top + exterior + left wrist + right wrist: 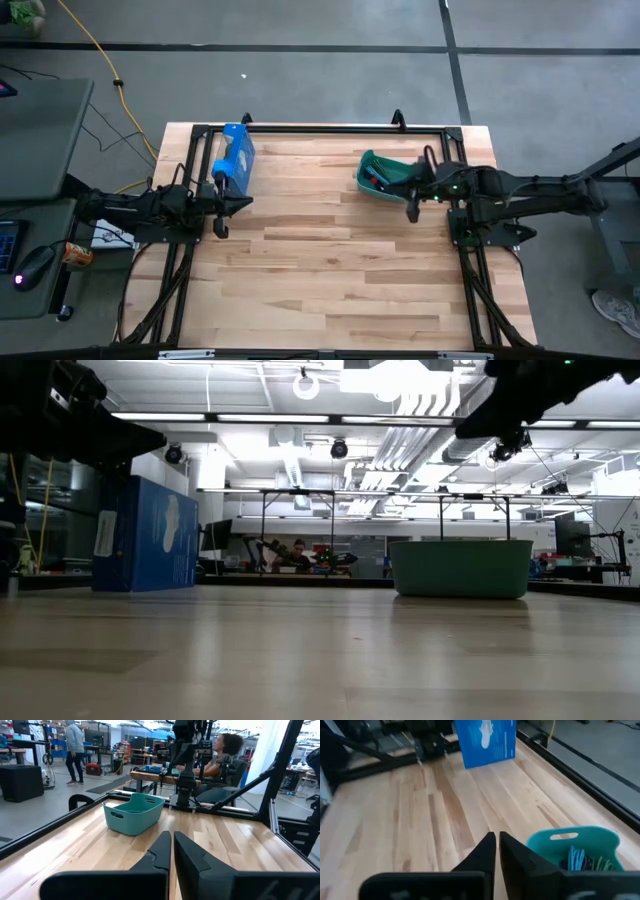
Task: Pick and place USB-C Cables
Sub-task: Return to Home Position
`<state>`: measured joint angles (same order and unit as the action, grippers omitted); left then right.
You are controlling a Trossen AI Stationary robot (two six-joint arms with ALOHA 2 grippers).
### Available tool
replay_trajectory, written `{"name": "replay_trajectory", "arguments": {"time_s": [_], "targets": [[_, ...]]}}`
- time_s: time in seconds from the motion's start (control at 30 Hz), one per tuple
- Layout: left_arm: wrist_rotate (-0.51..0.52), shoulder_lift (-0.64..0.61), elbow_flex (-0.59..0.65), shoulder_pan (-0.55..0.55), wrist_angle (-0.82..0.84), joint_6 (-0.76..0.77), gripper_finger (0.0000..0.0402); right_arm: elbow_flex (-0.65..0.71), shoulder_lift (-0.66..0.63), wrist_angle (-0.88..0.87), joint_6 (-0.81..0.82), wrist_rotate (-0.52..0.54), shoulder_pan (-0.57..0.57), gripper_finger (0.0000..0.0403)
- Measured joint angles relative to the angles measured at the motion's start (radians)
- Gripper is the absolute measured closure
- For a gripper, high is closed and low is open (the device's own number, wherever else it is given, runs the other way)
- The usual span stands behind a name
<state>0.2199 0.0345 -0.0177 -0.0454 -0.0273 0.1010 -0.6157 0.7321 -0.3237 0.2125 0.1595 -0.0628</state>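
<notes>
Two arms: the left arm and right arm reach in from opposite sides of the tabletop. No cable shows on the wood between them.
Left jaws: closed on nothing, the two fingers meeting in the left wrist view. They sit just beside the blue box.
Right jaws: closed and empty, hanging well above the teal bin's rim, with the arm's front end overlapping the bin's right side in the high view.
Teal bin: upright on the right half of the tabletop, with handle slots in its walls. It holds the USB-C cables. The right wrist view shows a blue coil and a green one with something dark between them. The high view shows a fleck of red.
Cable count: I cannot tell whether all four cables are inside, since the bin's wall hides part of the pile.
Risk at the bin: little, as the right arm is so far above it that pulling back should not, I judge, clip the rim and shove or tip the light bin.
Risk at the box: the blue box stands upright on a narrow base, so a sideways swing of the left arm could topple it.
Beyond the tabletop: a seated person, well apart from both arms.
</notes>
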Motion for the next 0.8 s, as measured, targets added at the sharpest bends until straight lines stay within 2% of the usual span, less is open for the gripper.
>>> {"name": "replay_trajectory", "arguments": {"time_s": [0.27,0.57,0.8], "targets": [[0.000,0.000,-0.001,0.000,0.000,0.000,0.0398,0.168,-0.227,0.068,0.043,-0.042,0.010,0.0396],[0.000,0.000,-0.001,0.000,0.000,0.000,0.0398,0.379,-0.386,0.236,0.029,-0.052,0.091,0.0402],[0.000,0.000,-0.001,0.000,0.000,0.000,0.0398,0.435,-0.504,0.230,0.012,-0.012,0.105,0.0403]]}}
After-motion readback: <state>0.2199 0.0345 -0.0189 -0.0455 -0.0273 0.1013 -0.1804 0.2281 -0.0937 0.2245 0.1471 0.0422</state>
